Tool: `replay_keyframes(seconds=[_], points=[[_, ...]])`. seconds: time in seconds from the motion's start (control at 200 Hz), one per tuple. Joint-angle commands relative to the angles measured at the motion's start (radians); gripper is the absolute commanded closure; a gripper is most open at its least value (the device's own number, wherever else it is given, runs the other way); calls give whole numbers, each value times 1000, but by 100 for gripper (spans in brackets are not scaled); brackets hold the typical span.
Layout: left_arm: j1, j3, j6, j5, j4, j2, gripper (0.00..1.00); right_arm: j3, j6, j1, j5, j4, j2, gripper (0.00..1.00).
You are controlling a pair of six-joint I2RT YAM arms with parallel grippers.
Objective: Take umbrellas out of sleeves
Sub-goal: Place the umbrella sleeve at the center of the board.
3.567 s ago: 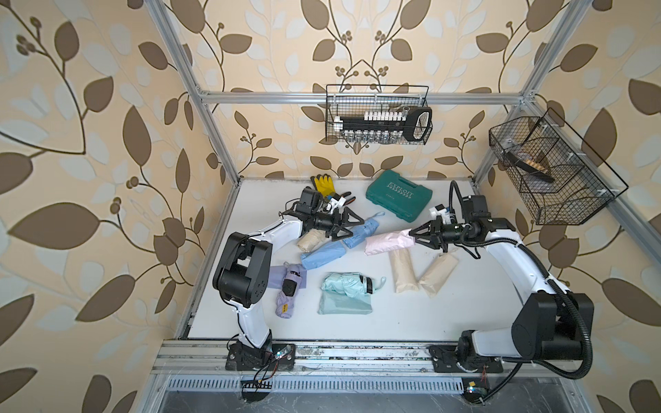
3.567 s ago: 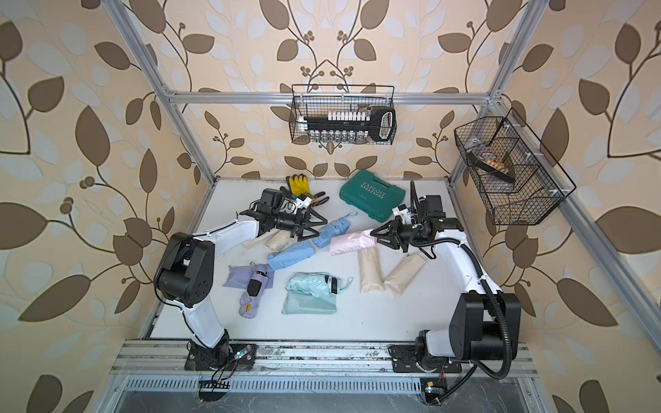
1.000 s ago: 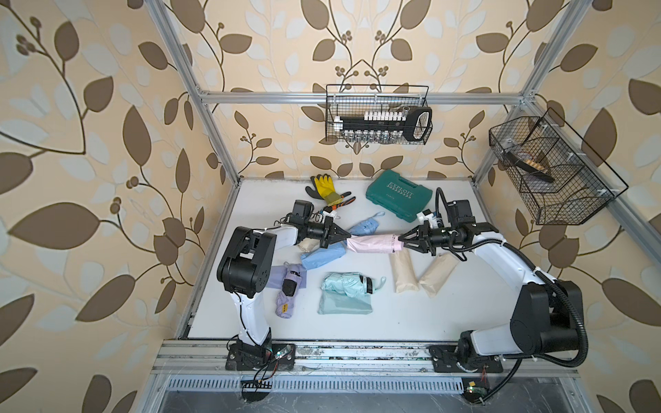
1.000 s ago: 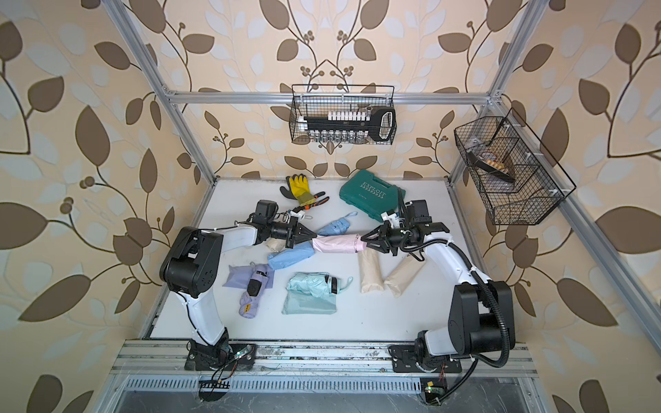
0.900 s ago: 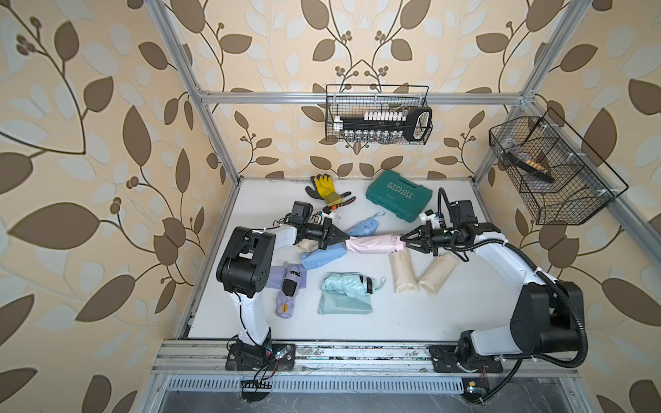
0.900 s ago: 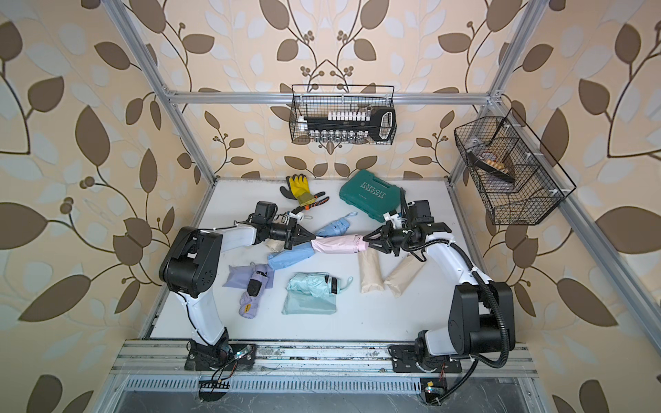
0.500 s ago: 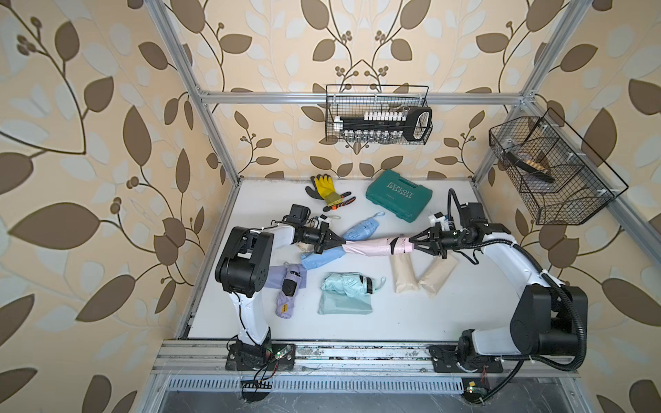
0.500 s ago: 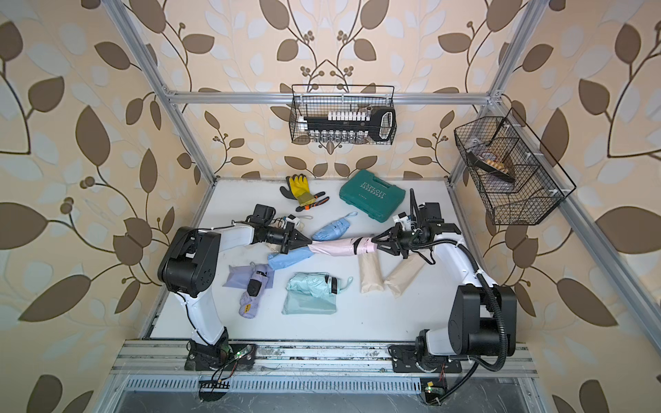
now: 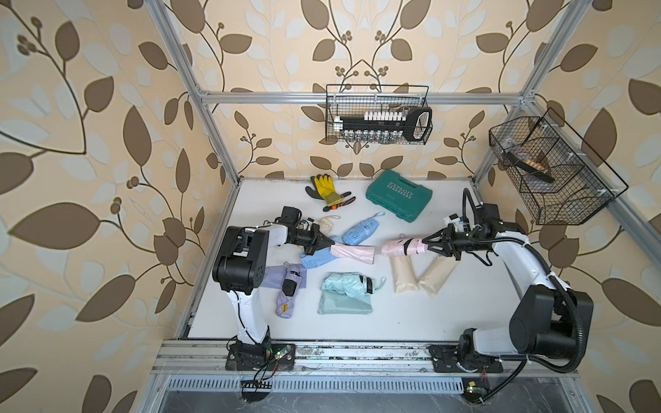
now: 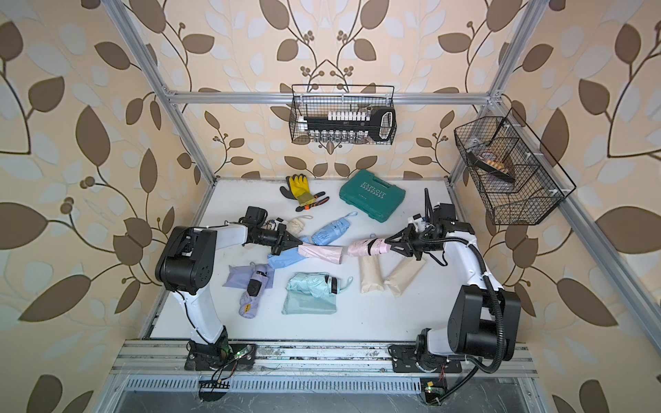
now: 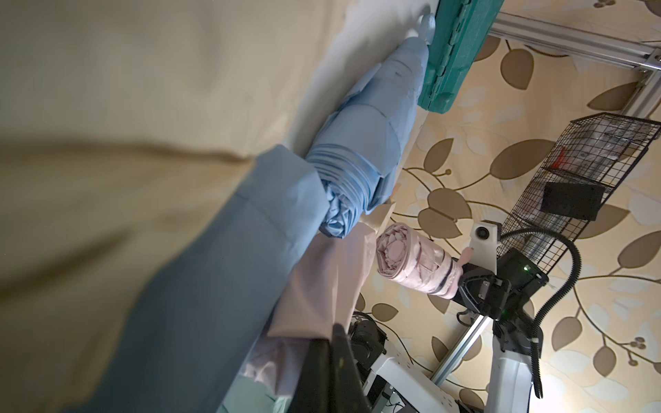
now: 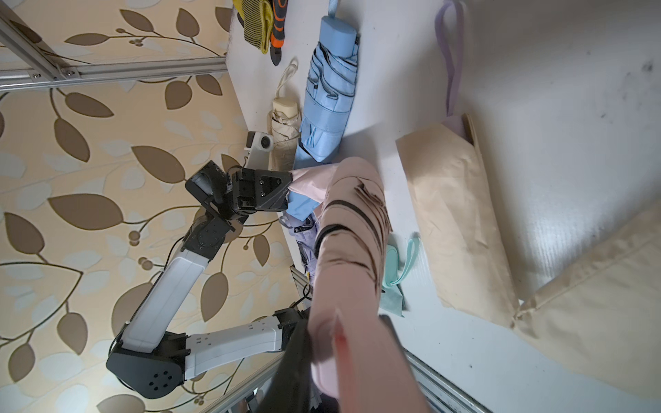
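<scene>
**Left tool (image 9: 331,245) pinches the pink sleeve (image 9: 354,252), right tool (image 9: 425,245) grips the pink umbrella (image 9: 402,247)**

Out on the left, the left tool is clamped right down, jaws closed on the flattened end of the pink sleeve. The sleeve sags away from it toward the middle of the counter (image 9: 429,314), crossing above the blue sleeve (image 9: 316,258).

Nearer the front edge, the lilac umbrella (image 9: 288,291) lies across the lilac sleeve (image 9: 272,277). Just beyond the tool sits the beige umbrella (image 9: 325,225). The blue umbrella (image 9: 359,232) lies just beside the pink sleeve on its far side.

Centre stage, near side: the mint umbrella (image 9: 343,282) rests on top of the mint sleeve (image 9: 343,305).

Now the gap! The pink umbrella is completely out, its fabric tip just beside the sleeve's open mouth and not touching it. The left wrist view shows that bare rolled end plainly.

On the right, the right tool has its jaws drawn in narrowly around the umbrella's handle end, holding it off the counter. It hangs above the far ends of two beige sleeves (image 9: 404,275) lying side by side.

At the far edge lie the yellow-black gloves (image 9: 323,186) and, to their right, the green case (image 9: 397,195).
</scene>
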Motion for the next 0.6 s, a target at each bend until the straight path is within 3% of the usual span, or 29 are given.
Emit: replay_keyframes(seconds=[0.0, 0.22, 0.595], points=[[-2, -34, -56, -49, 15, -19, 98, 53, -1, -4, -52, 15, -17, 88], [-43, -24, -140, -85, 58, -44, 97, 37, 83, 0, -92, 108, -19, 89], [-228, 77, -275, -135, 154, 37, 95, 45, 186, 81, -93, 237, 31, 89]])
